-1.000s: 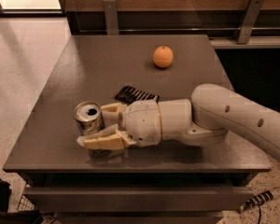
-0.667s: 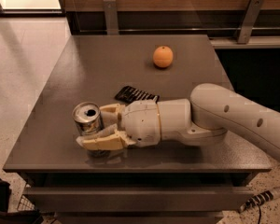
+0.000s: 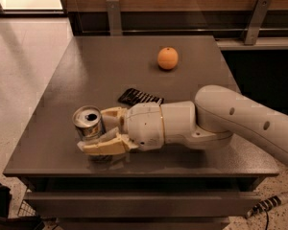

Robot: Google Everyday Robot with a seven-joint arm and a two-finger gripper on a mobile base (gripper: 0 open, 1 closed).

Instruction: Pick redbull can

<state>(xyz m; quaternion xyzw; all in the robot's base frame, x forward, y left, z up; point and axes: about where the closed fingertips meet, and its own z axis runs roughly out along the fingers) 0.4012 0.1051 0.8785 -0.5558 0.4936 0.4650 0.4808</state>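
Observation:
The redbull can (image 3: 88, 120) stands near the front left of the dark table (image 3: 110, 66), silver with a shiny top and a dark drinking hole. My gripper (image 3: 94, 131) reaches in from the right on a thick white arm (image 3: 230, 119). Its two cream fingers sit on either side of the can, the far finger (image 3: 111, 114) against the can's right rim and the near finger (image 3: 104, 146) across its lower front. The fingers look closed against the can. The can's lower body is partly hidden by the near finger.
A flat dark snack wrapper (image 3: 139, 97) lies just behind the wrist. An orange (image 3: 167, 58) sits at the back right of the table. The table's front edge (image 3: 134, 172) is close below the gripper. A wooden wall with metal brackets runs behind the table.

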